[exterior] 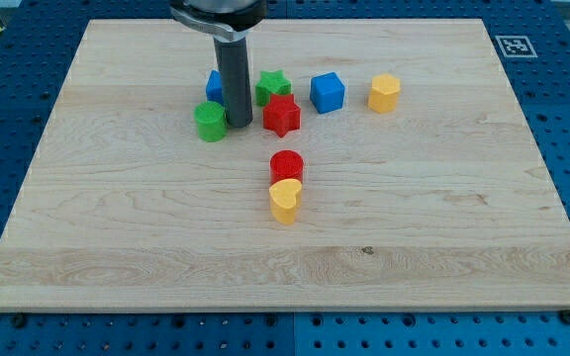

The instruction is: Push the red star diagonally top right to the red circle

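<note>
You've got my tip [239, 124], no fingers, between green circle [210, 121] and red star [281, 116]; star sits at red circle's [286, 165] twelve o'clock, unfinished.

Rod upright, my tip [240, 124] down on board.

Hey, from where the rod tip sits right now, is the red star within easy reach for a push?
Probably yes: my tip sits just to the view's left of the red star, nothing between them. The green block lies on its other side.

Red star [282, 116], red circle [287, 165], pale wooden board [443, 198]
</note>
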